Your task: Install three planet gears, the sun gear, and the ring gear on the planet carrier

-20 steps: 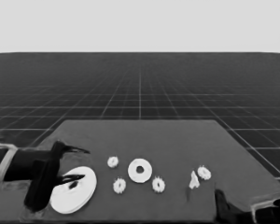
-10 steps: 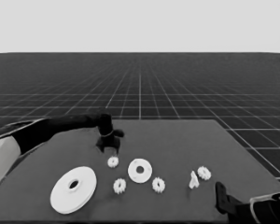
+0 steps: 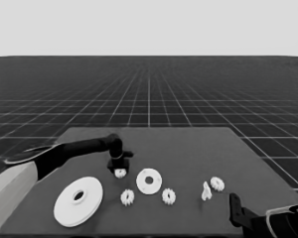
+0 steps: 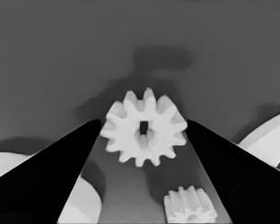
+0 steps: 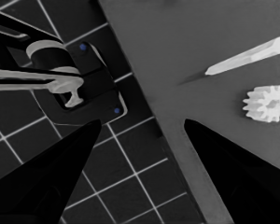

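Observation:
My left gripper (image 3: 118,167) is down at a planet gear (image 3: 120,173) just left of the smaller round part, the planet carrier (image 3: 141,184). In the left wrist view the left gripper (image 4: 143,122) stands open, one finger on each side of this gear (image 4: 129,136), which lies flat on the table. The larger round part, the ring gear (image 3: 64,208), lies at the front left. Two more gears (image 3: 127,197) (image 3: 169,196) lie in front of the carrier, and another gear (image 3: 217,184) lies to the right. My right gripper (image 3: 234,208) is parked, open, at the front right corner.
A thin white piece (image 3: 205,191) lies beside the right-hand gear, also seen as the thin piece (image 5: 247,56) and gear (image 5: 266,103) in the right wrist view. Dark machinery (image 5: 84,79) shows past the table's edge. The left wrist view also catches a second gear (image 4: 189,210).
The left arm left its waiting place over the larger round part, swung out across the table, then came down around the gear left of the smaller round part. The right arm stayed still.

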Robot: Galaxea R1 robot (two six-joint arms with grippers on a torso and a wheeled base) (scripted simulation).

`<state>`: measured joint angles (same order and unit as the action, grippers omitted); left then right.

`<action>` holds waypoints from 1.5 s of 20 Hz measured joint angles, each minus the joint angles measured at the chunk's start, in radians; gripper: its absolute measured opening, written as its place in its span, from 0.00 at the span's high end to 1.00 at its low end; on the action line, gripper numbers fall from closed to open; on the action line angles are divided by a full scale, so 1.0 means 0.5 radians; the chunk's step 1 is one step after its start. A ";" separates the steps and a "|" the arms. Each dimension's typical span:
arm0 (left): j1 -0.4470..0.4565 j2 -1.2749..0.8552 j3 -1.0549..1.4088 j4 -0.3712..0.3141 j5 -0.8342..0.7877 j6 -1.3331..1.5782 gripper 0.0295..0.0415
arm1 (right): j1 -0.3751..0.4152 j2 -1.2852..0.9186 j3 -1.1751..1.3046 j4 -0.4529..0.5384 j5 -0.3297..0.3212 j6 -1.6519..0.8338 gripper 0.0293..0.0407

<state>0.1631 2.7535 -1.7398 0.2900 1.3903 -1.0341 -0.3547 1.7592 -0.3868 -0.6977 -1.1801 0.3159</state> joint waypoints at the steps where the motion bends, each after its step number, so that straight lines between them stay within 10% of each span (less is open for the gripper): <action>1: 0.002 0.001 -0.003 0.001 -0.002 0.001 0.25 | 0.000 0.000 0.000 0.000 0.000 0.000 0.19; 2: 0.002 0.002 -0.005 0.002 -0.003 0.002 0.25 | 0.000 0.000 0.000 0.000 0.000 0.000 0.19; 4: 0.003 0.002 -0.006 0.003 -0.003 0.003 0.84 | 0.000 0.000 0.000 0.000 0.000 0.000 0.19; 5: 0.003 0.003 -0.006 0.003 -0.004 0.003 0.86 | 0.000 0.000 0.000 0.000 0.000 0.000 0.19; 22: -0.365 -0.107 0.288 -0.301 0.213 -0.137 0.86 | 0.000 0.000 0.000 0.000 0.000 0.000 0.19; 30: -0.369 0.612 -0.246 -0.294 0.242 -0.319 0.86 | 0.000 0.000 0.000 0.000 0.000 0.000 0.19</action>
<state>-0.0215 3.0596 -1.8631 0.1430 1.5115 -1.1935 -0.3547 1.7592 -0.3868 -0.6977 -1.1801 0.3159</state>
